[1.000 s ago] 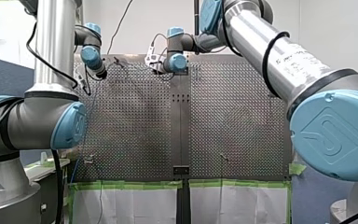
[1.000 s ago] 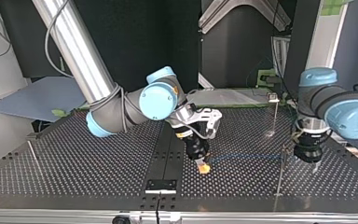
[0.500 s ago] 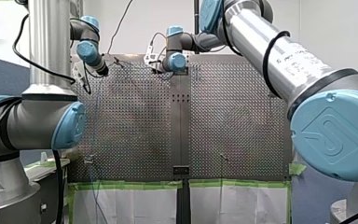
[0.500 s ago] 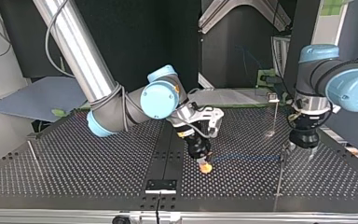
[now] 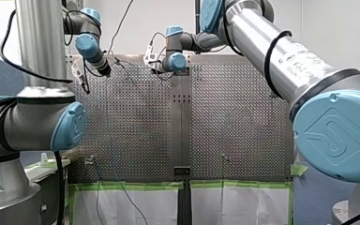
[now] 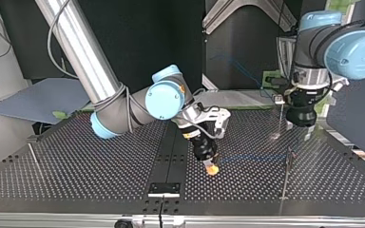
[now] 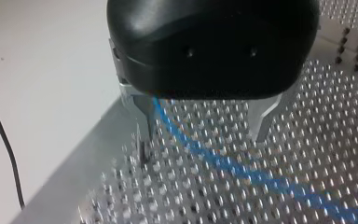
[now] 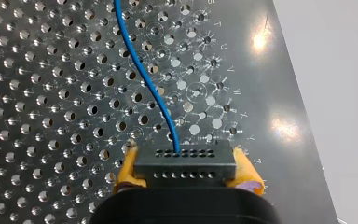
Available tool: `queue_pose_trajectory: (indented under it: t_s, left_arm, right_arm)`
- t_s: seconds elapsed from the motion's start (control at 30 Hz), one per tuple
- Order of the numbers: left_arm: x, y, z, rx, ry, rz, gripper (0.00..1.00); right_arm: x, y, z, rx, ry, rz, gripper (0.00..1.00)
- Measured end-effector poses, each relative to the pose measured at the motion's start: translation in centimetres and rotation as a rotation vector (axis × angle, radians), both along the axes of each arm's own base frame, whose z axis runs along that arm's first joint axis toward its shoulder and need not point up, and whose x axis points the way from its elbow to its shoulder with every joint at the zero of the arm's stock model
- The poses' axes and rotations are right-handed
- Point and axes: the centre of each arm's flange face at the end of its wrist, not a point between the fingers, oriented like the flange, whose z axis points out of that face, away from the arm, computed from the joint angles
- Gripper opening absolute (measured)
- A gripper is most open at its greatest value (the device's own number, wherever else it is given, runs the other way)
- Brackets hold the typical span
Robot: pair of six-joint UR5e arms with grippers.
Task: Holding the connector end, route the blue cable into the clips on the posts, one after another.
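The right wrist view is showing my right gripper (image 8: 187,171) clamping the connector (image 8: 185,159) of the blue cable (image 8: 144,79). My left gripper (image 7: 203,137) is pointing straight down, its jaws standing wide apart.

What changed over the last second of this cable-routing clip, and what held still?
My left gripper rose away from the table, up from beside the near post in the top view. Its fingers are open now, with the blue cable running under them. My right gripper barely shifted and is shut on the connector. The posts stayed put.
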Motion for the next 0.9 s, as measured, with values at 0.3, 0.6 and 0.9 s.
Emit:
queue_pose_trajectory:
  t_s: [0.3,0.6,0.9]
  left_arm:
    - [-1.6,-1.2,1.7,0.044,-0.043,-0.031,1.00]
    - [-1.9,-2.1,2.1,0.132,-0.058,-0.077,1.00]
    - [-2.6,-2.2,3.0,0.219,-0.081,-0.088,1.00]
  right_arm:
    - [0.0,0.0,0.0,0.000,-0.002,-0.001,0.00]
    - [-0.1,-0.2,0.0,0.001,0.001,-0.013,0.00]
    - [-0.2,-0.2,-0.1,0.002,0.002,-0.019,0.00]
